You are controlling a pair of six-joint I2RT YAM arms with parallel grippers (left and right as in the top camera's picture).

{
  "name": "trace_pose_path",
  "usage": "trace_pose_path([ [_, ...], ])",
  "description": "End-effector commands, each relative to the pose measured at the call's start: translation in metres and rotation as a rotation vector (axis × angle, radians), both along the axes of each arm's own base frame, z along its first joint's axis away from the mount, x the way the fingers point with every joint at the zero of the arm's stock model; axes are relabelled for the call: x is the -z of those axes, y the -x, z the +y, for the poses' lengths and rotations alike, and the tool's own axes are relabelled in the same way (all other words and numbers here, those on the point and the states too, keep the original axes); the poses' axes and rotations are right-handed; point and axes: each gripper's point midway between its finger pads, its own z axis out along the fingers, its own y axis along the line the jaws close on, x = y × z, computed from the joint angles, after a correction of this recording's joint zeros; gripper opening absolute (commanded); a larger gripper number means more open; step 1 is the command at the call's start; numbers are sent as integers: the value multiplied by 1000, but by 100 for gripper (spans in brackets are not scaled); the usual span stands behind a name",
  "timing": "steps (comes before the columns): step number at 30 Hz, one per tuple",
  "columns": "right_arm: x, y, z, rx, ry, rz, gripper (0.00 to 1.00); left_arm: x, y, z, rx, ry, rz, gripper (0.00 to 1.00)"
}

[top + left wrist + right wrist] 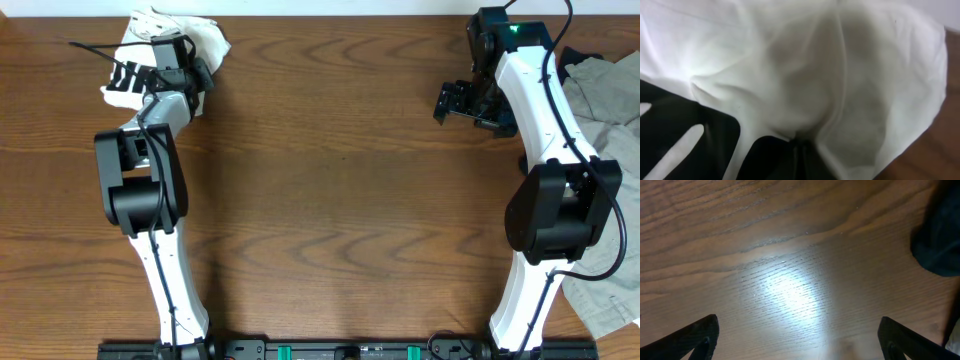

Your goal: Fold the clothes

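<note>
Left gripper (801,152) clenching gathered fabric of white T-shirt (207,35), folds converging at jaws. Black lettering (685,130) showing just beside grip. T-shirt lying bunched at far left corner of wooden table (330,180). Right gripper (455,100) hanging released, jaws spread wide over wood. Grey garment pile (610,90) lying at table's right edge.

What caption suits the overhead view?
Left pincer shut on the bunched white T-shirt, far left; right pincer open above the table.
</note>
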Motion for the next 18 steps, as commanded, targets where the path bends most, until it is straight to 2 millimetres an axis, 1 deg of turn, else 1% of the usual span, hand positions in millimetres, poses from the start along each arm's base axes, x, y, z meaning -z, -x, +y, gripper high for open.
trace_pose_path([
  [1, -7, -3, -3, 1, 10, -22, 99, 26, 2, -17, -89, 138, 14, 6],
  [4, -7, -3, -3, 1, 9, -22, 99, 21, -2, -19, -120, 177, -17, 6],
  [8, -7, -3, -3, 1, 9, -22, 99, 13, -9, -14, -130, 174, -61, 6],
  [10, -7, -3, -3, 1, 10, -22, 99, 12, -10, -12, -132, 174, -68, 6],
  [14, -7, -3, -3, 1, 9, -22, 99, 10, -9, 1, -186, 139, -79, 6],
  [18, -7, -3, -3, 1, 10, -22, 99, 9, -9, 2, -186, 139, -79, 6],
])
